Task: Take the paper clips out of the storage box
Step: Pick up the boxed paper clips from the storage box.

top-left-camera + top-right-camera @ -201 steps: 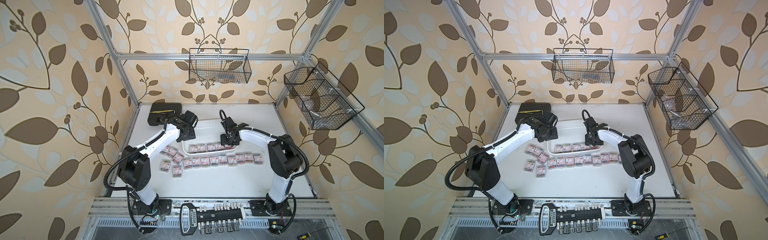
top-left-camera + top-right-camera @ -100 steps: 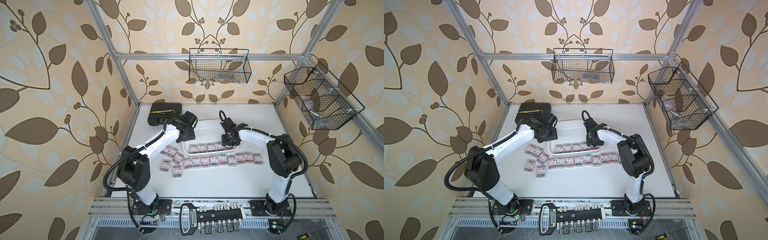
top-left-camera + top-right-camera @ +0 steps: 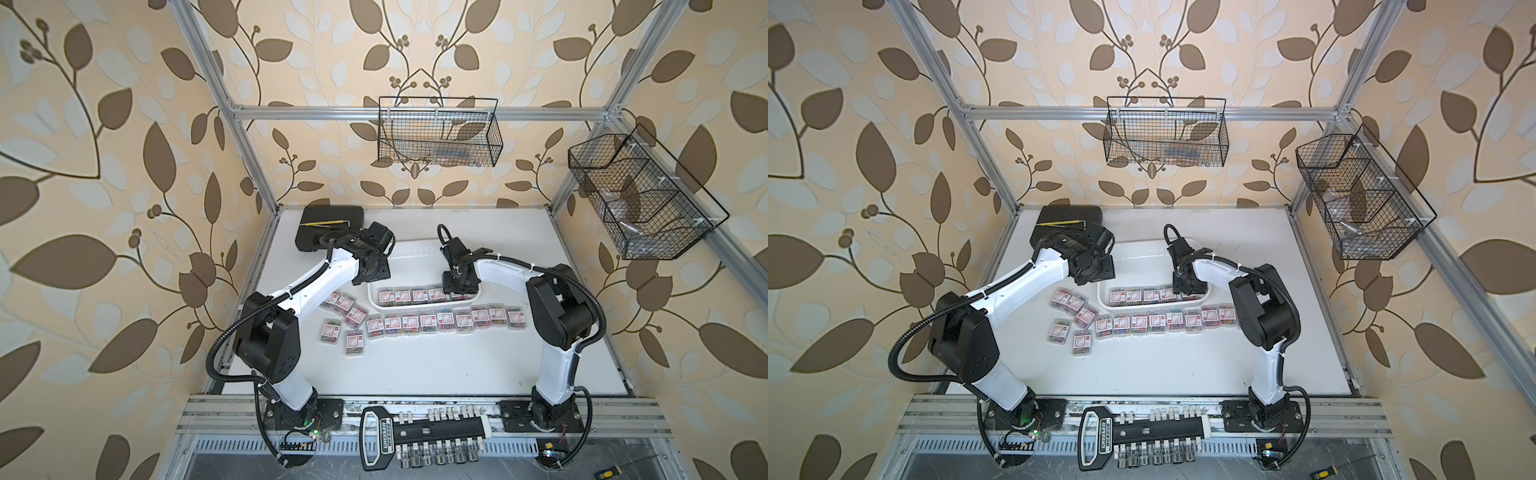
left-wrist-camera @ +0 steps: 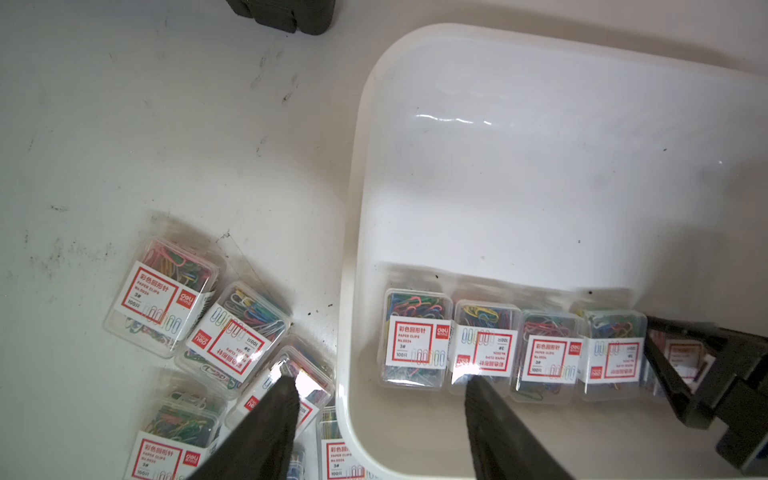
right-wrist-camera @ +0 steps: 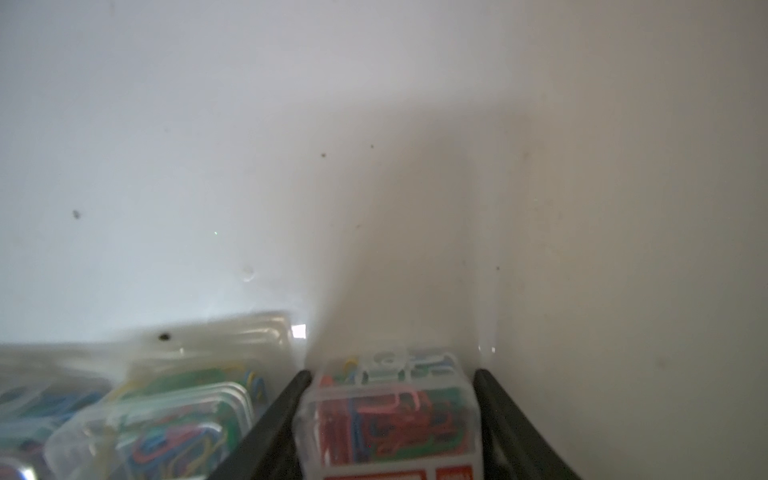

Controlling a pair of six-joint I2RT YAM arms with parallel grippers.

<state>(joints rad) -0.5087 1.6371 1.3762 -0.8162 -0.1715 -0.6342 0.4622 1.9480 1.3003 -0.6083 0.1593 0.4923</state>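
The storage box [image 3: 415,308] is a shallow white tray at the table's middle back. A row of paper clips boxes [image 3: 411,295] lies along its near wall, and its rim [image 4: 353,208] shows in the left wrist view. More paper clips boxes [image 3: 440,322] lie in a line on the table in front, with a loose group [image 4: 166,299] to the left. My right gripper [image 5: 392,374] is down in the tray at the row's right end, its fingers pressed against both sides of the end box [image 5: 390,415]. My left gripper [image 4: 380,390] hangs open over the tray's near left corner, holding nothing.
A black hard case [image 3: 330,226] with a yellow tool on it sits at the back left, close behind my left wrist. Black wire baskets hang on the back wall [image 3: 438,133] and the right wall [image 3: 640,195]. A socket set [image 3: 419,432] lies on the front rail.
My right gripper's jaws have narrowed onto the end box in the tray. The left arm has not moved.
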